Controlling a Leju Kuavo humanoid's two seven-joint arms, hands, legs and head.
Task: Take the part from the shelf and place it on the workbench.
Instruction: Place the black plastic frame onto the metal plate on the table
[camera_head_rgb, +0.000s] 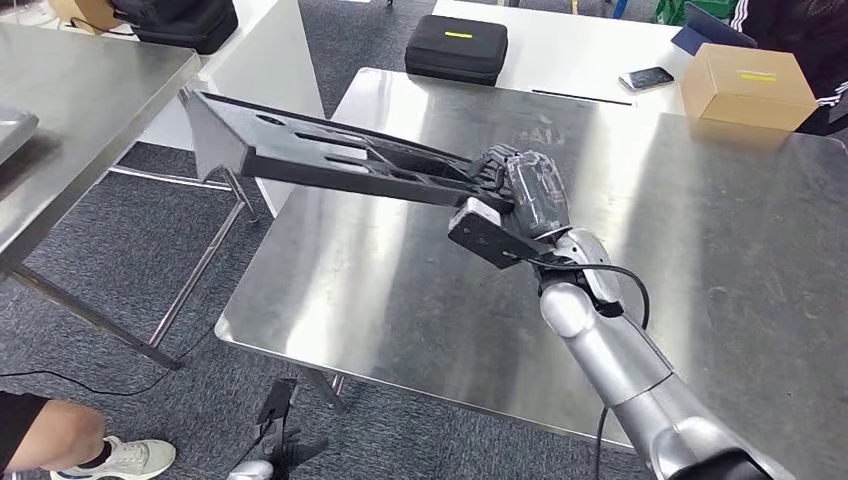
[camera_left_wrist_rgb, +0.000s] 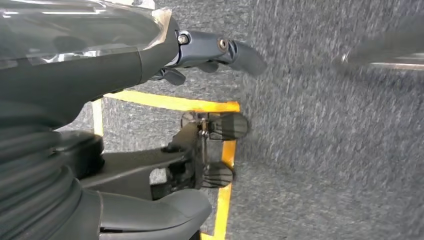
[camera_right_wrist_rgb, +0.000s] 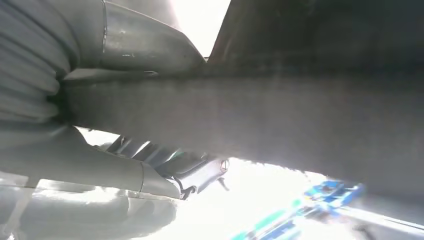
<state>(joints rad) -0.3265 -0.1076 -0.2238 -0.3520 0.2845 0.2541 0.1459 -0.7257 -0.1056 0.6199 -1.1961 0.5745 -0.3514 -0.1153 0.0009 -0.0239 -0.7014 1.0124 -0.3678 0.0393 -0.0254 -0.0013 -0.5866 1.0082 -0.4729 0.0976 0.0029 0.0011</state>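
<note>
The right robot hand (camera_head_rgb: 520, 190) grips the long black part (camera_head_rgb: 320, 150) above the steel table (camera_head_rgb: 720, 260), so fetching looks done and setting down remains.

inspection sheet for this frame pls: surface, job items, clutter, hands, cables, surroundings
Surface: steel workbench, bare and reflective where the part hangs over it.
Job's things: long black part held above the workbench, far end past its left edge; not set down.
Clutter: black case, phone, cardboard box on the white table behind.
Hands: right robot hand grips the part; left robot hand hangs over carpet, holding nothing.
Cables: black cable at right wrist.
Surroundings: grey carpet, a person's shoe.
</note>
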